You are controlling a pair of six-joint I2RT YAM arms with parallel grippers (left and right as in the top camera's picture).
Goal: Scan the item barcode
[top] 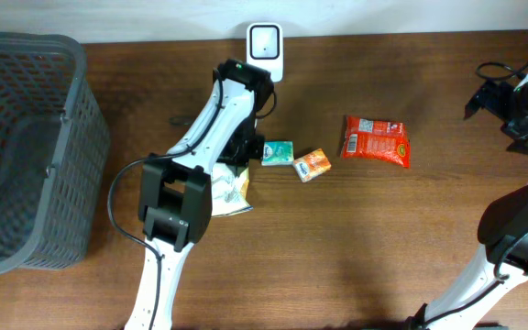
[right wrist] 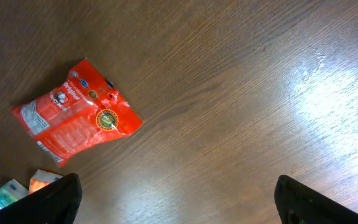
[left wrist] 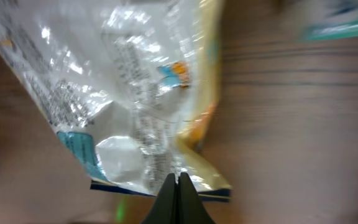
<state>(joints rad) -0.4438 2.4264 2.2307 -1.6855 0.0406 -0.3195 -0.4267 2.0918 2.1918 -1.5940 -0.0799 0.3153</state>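
Brown wood desk (top: 356, 238), scanner (top: 265, 46) at its far edge. My left claw (left wrist: 178, 180) was clamped on the seam of the snack bag (left wrist: 135, 93), just beside the teal packet (top: 278, 152). My right claw (right wrist: 176, 193) was spread wide over bare desk, near the red pouch (right wrist: 73, 118).

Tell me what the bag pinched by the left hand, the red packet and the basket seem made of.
The bag: thin plastic film, glossy, by its crinkles and glare. The red packet: likely printed plastic film, slight sheen across its face. The basket: probably moulded plastic, matte grey, with a lattice wall.
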